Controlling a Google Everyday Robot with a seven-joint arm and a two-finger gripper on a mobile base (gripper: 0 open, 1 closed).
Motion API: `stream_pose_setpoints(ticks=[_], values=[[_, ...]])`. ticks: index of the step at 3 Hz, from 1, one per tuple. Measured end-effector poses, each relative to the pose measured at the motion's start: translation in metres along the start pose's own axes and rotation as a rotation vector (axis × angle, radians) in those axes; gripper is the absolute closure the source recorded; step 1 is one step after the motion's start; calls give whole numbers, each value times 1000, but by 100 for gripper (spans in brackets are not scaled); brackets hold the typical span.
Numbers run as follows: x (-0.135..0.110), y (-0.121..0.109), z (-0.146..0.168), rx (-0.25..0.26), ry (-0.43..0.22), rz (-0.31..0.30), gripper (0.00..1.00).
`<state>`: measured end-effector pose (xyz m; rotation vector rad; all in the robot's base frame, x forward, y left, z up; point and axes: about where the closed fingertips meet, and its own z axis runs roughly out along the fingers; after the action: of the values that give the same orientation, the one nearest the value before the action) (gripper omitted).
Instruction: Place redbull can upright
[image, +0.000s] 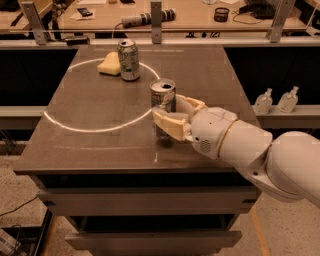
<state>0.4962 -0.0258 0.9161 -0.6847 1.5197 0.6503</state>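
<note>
Dark tabletop, hand clasping upright redbull can, green-white can and yellow sponge well behind.

I see lab or workshop: long workbench behind with power tool; white circle marked on table. Hand over table's near right part, clasping redbull can.

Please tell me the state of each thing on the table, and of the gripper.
redbull can: upright, between the fingers.
gripper: over the table, near its front, shut on the redbull can.
white-and-green can: upright, untouched.
yellow sponge: lying flat, beside that can.
</note>
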Motion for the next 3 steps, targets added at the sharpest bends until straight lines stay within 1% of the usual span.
stream_pose_setpoints(ticks=[1, 3], values=[[10, 1, 4, 15, -15, -4, 100], [22, 0, 7, 39, -36, -21, 100]])
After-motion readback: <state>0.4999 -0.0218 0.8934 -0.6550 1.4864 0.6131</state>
